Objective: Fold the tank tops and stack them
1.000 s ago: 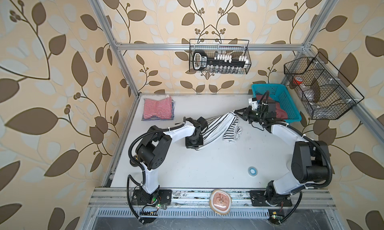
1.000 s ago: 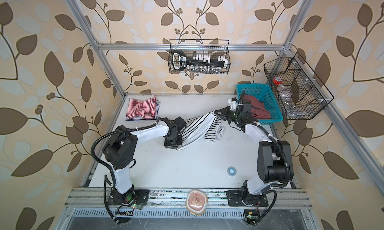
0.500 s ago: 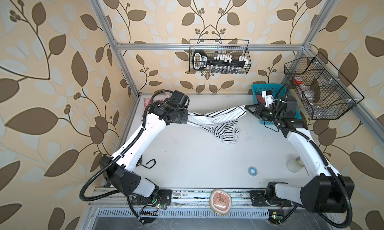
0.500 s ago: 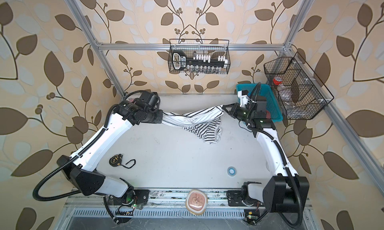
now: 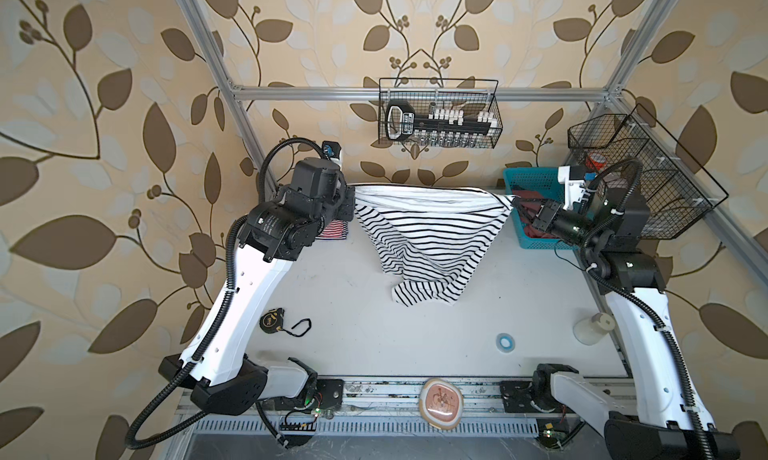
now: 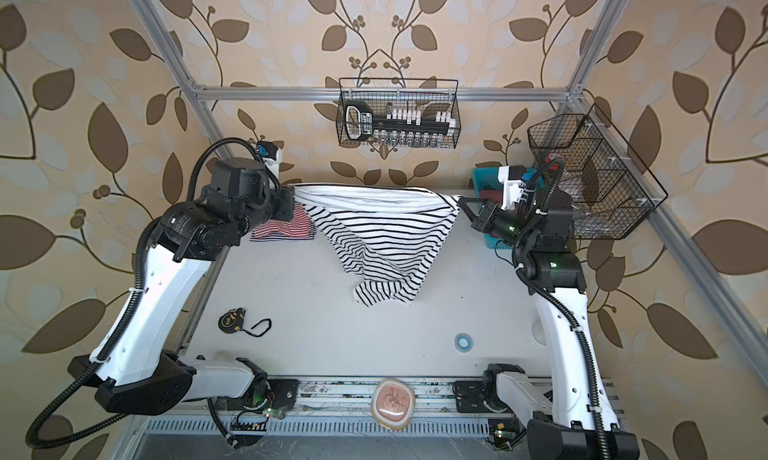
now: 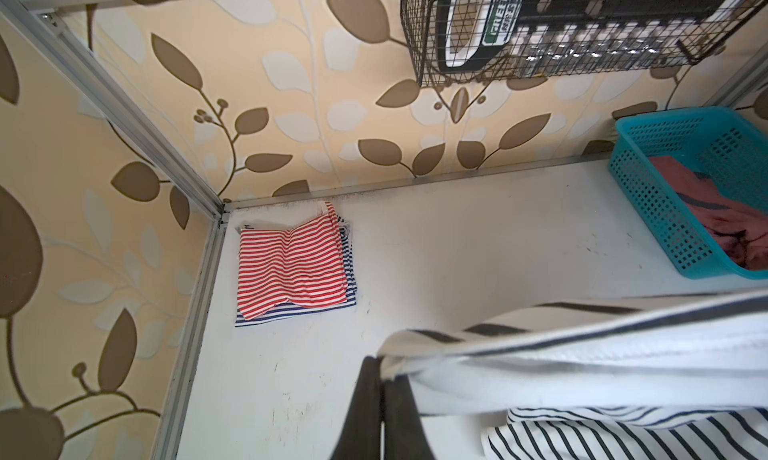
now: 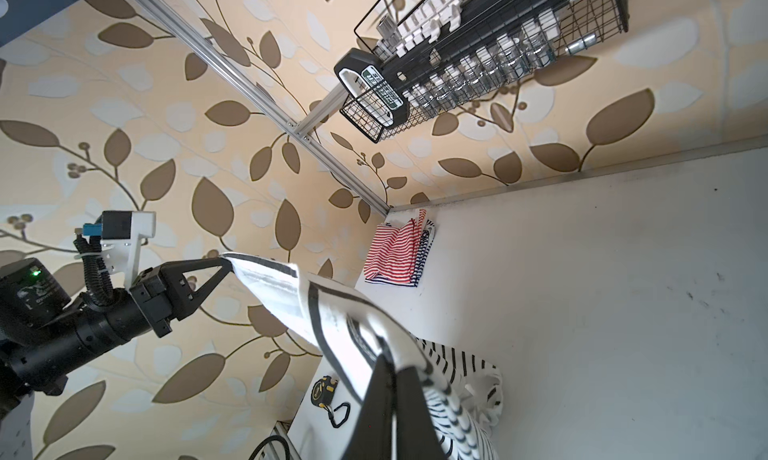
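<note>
Both jaws pinch black-and-white top (image 5: 432,238); wrist views reveal navy-striped layer (image 7: 270,317) under red-striped top (image 7: 291,267).

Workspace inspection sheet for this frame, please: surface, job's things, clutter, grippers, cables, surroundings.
Surface: white table, scuffed.
Job's things: black-and-white striped tank top stretched between both grippers, lower end on the table; red-and-white striped top folded in the far left corner; dusty red top in teal basket.
Clutter: tape measure, blue tape roll, pale container.
Grippers: left gripper and right gripper each shut on the black-and-white top's upper edge.
Cables: black hoses along both arms.
Surroundings: wire basket on back wall, wire rack at right.
</note>
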Available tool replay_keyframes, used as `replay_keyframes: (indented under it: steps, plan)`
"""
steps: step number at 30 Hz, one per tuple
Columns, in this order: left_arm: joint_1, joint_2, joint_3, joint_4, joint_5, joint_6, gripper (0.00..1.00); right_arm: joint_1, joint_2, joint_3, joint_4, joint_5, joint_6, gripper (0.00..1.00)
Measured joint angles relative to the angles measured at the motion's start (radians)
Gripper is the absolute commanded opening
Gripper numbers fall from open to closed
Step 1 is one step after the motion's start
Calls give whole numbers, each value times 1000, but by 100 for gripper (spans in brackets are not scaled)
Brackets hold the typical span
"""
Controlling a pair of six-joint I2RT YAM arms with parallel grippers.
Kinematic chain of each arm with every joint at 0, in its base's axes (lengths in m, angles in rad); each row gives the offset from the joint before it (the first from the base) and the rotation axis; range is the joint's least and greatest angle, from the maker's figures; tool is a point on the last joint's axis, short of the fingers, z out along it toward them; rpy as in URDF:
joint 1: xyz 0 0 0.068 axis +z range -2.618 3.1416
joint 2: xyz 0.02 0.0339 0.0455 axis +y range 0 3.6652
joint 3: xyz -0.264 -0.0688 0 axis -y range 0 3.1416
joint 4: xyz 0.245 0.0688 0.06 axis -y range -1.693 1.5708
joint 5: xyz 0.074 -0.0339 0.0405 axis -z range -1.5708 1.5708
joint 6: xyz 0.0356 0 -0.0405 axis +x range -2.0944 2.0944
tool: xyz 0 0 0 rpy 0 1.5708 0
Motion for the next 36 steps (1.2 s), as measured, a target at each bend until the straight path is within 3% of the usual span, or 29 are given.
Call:
replay_keyframes:
  steps: [6,12,18,20,23,25,28,36]
  plan:
    - [0,-73,-221,69,164,-18,0,-1,-38,-286,49,-45,62,0]
    - [0,-52,-447,108,286,-81,0,0,35,-539,54,-61,117,0]
    - [0,-36,-523,163,359,-136,0,8,207,-549,108,-32,116,4]
    - [-1,-35,-528,187,383,-149,0,21,287,-539,109,-12,100,16]
    - [-3,-28,-535,213,410,-164,0,50,402,-510,98,31,65,23]
    - [-4,-19,-548,234,424,-172,0,64,444,-489,81,72,35,37]
    - [-10,-2,-562,239,444,-182,0,74,438,-471,60,137,8,50]
    - [-16,18,-565,243,465,-185,0,145,275,-428,-11,348,-61,53]
